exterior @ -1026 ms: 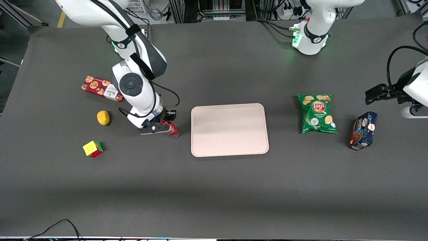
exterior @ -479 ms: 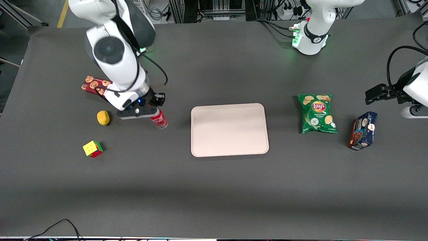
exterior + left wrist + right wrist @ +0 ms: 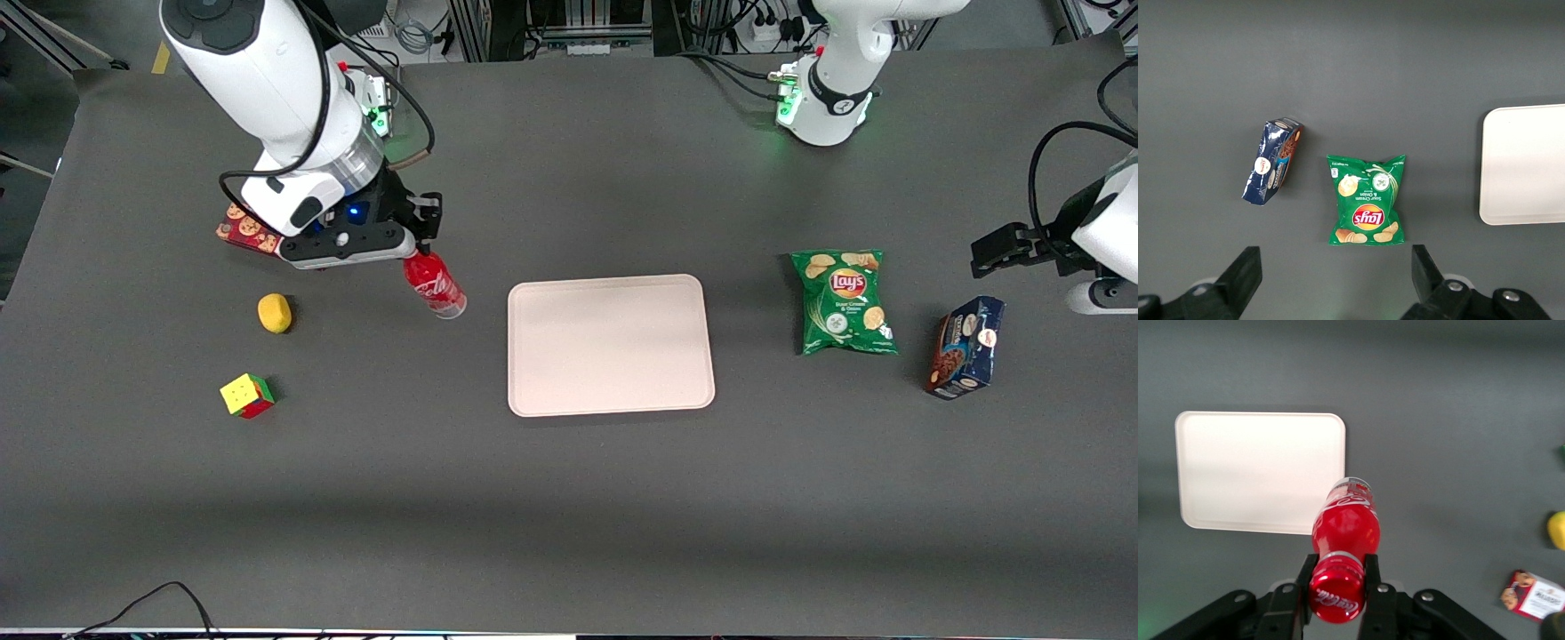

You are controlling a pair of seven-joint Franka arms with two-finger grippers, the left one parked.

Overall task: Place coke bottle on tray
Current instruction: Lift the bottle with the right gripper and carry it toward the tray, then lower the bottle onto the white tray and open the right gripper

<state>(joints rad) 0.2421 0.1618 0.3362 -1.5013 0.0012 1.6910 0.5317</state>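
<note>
My right gripper [image 3: 416,252] is shut on the neck of the coke bottle [image 3: 435,285], a small red bottle with white script. It holds the bottle in the air above the dark table, beside the tray [image 3: 610,344] on the working arm's side. In the right wrist view the fingers [image 3: 1371,572] clamp just under the red cap, and the coke bottle [image 3: 1346,527] hangs below them with the tray [image 3: 1261,471] lying flat beneath and to one side. The tray is a pale beige-pink rectangle with nothing on it. Its edge also shows in the left wrist view [image 3: 1528,163].
A yellow lemon [image 3: 275,313], a colour cube [image 3: 246,395] and a red cookie box [image 3: 244,228] lie toward the working arm's end. A green chips bag [image 3: 844,301] and a dark blue box [image 3: 965,347] lie toward the parked arm's end.
My right gripper has risen from the table with the coke bottle in it, with little level movement. Nothing else has moved.
</note>
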